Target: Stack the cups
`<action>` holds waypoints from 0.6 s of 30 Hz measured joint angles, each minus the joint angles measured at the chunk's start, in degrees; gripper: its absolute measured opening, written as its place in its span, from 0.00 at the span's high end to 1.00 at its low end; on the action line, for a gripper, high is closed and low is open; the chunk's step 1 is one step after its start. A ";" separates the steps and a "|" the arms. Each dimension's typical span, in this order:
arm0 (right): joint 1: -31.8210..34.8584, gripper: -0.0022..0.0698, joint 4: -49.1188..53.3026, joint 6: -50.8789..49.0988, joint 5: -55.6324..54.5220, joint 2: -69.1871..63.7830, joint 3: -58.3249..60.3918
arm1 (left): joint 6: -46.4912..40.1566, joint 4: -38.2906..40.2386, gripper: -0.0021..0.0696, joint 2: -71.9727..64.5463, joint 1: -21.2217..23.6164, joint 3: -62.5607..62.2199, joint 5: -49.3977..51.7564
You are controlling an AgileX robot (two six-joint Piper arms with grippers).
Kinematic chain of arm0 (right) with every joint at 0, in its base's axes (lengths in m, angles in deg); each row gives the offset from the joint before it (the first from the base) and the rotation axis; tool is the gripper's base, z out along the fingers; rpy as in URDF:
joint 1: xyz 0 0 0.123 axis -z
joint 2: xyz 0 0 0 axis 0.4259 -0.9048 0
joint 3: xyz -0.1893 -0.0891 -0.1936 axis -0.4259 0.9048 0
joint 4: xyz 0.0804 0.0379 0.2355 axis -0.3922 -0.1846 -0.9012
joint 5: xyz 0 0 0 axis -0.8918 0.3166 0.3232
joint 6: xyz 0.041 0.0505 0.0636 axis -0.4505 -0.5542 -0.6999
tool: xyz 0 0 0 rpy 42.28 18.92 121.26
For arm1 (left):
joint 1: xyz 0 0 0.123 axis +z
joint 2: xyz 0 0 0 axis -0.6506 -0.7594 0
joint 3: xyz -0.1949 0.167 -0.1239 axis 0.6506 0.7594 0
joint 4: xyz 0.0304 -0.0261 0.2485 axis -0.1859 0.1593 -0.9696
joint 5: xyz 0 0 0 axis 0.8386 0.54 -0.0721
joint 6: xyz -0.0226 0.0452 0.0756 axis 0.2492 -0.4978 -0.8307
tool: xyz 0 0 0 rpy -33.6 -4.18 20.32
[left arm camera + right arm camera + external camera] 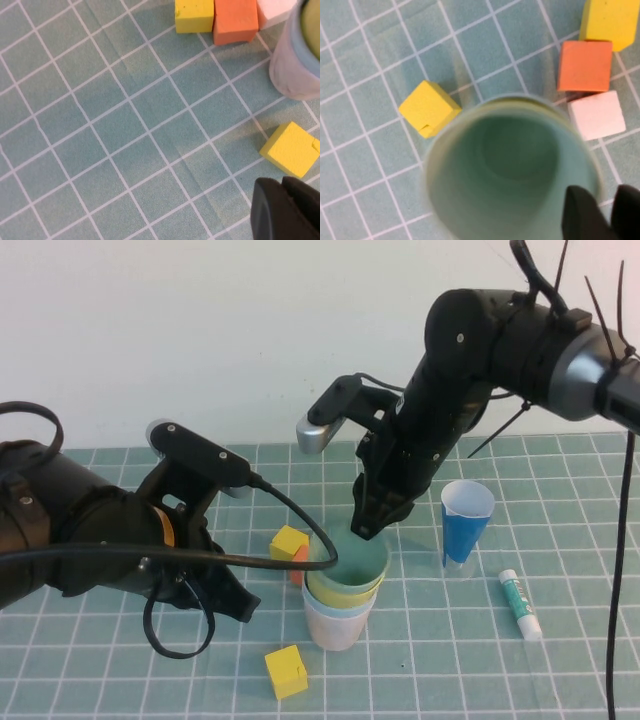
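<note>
The four cups stand nested in one stack mid-table: pale green cup (347,558) on top, then yellow (345,591), light blue (334,611), and pink (335,633) at the bottom. My right gripper (372,528) sits at the far rim of the green cup (505,165). In the right wrist view the gripper (602,192) straddles that rim, one finger inside and one outside, slightly apart. My left gripper (235,602) is shut and empty, high over the table left of the stack; it also shows in the left wrist view (287,210).
A narrow dark blue cone cup (466,523) stands right of the stack, with a glue stick (520,604) beside it. Yellow cubes (286,671) (289,541) and an orange cube (299,562) lie left of the stack, and a pale cube (596,115) lies by it.
</note>
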 joint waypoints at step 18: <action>0.00 0.97 0.00 1.76 -1.30 15.70 0.00 | 5.85 -3.85 0.97 -0.99 0.00 3.14 -8.73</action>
